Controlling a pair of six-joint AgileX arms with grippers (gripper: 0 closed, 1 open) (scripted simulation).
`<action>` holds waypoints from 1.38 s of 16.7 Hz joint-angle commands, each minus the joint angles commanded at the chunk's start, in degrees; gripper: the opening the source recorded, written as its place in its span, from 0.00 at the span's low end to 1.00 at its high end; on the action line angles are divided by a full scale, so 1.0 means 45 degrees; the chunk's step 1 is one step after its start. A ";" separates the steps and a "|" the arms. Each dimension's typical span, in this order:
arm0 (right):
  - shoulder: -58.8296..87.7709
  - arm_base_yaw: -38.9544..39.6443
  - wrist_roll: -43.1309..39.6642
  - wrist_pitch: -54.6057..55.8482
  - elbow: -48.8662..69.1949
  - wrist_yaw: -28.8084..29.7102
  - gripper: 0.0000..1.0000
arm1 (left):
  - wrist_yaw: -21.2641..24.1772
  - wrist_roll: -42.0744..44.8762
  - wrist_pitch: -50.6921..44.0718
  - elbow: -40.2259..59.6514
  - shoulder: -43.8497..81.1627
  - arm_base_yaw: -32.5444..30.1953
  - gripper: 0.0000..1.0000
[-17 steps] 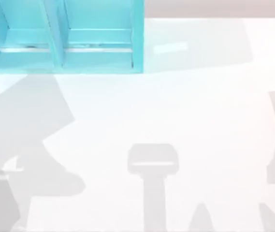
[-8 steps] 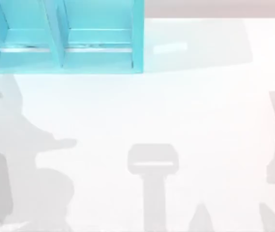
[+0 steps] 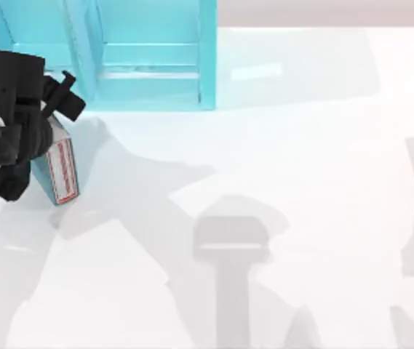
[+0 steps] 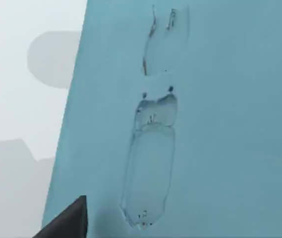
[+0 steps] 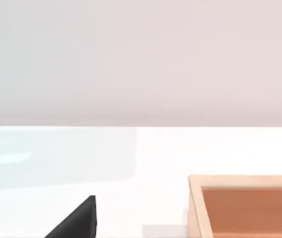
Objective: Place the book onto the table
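My left gripper [image 3: 50, 120] is clamped on the book [image 3: 60, 169], just in front of the shelf unit [image 3: 148, 65], outside its compartments. The book looks clear of the table [image 3: 301, 182], so lowering and release remain. My right arm is parked.

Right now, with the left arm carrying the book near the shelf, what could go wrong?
The thick teal hardcover book hangs tilted in the left gripper, so it may land on an edge and topple on the glossy white table. It is also close to the teal shelf unit; a swing could clip it.
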 joint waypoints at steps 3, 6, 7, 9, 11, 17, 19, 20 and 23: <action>0.0000 0.0000 0.0000 0.0000 0.0000 0.0000 1.00 | -0.3149 -0.4241 -0.0528 0.1223 0.1315 -0.3436 0.00; 0.0000 0.0000 0.0000 0.0000 0.0000 0.0000 1.00 | -0.6272 -0.8268 -0.0863 0.2667 0.2481 -0.6524 0.00; 0.0000 0.0000 0.0000 0.0000 0.0000 0.0000 1.00 | -0.7270 -0.9500 -0.0935 0.3164 0.2814 -0.7432 0.00; 0.0000 0.0000 0.0000 0.0000 0.0000 0.0000 1.00 | -0.9131 -1.1725 -0.1019 0.4131 0.3377 -0.9052 0.00; 0.0000 0.0000 0.0000 0.0000 0.0000 0.0000 1.00 | -1.0740 -1.3593 -0.1032 0.5018 0.3788 -1.0411 0.00; 0.0000 0.0000 0.0000 0.0000 0.0000 0.0000 1.00 | -1.3182 -1.6188 -0.0930 0.6420 0.4189 -1.2384 0.00; 0.0000 0.0000 0.0000 0.0000 0.0000 0.0000 1.00 | -1.3182 -1.6188 -0.0930 0.6420 0.4189 -1.2384 0.00; 0.0000 0.0000 0.0000 0.0000 0.0000 0.0000 1.00 | -1.3182 -1.6188 -0.0930 0.6420 0.4189 -1.2384 0.00; 0.0000 0.0000 0.0000 0.0000 0.0000 0.0000 1.00 | -1.3135 -1.6195 -0.0992 0.6355 0.4155 -1.2355 0.00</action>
